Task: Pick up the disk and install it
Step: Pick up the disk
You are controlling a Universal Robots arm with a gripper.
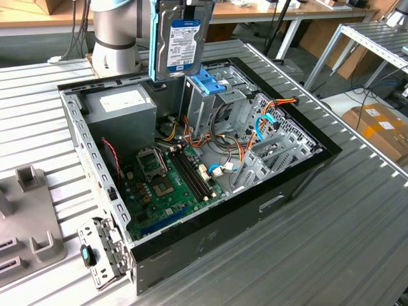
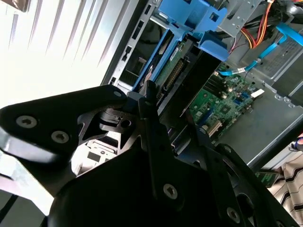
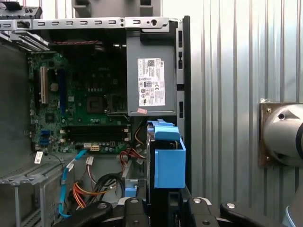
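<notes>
Hand [image 2: 163,111] is clamped on the disk [image 1: 185,35]; in the second wrist view it looks pinched across its flat faces. Disk hangs upright with the label facing out and a narrow edge down, which suits dropping it straight into a slot. Its lower edge sits just above the blue handle [image 1: 207,81] on the metal cage [image 1: 203,108], apart as far as I can tell, so it isn't installed yet. Room is tight: the power supply [image 1: 121,105] is just beside the cage on the exterior view's left, with a bundle of cables [image 1: 239,150] on the other side. Further off, the circuit board [image 1: 162,182] lies flat on the case floor, well clear. Case [image 1: 299,175] lies open side up on the tabletop [image 1: 357,242], which by my read leaves a straight vertical path.
</notes>
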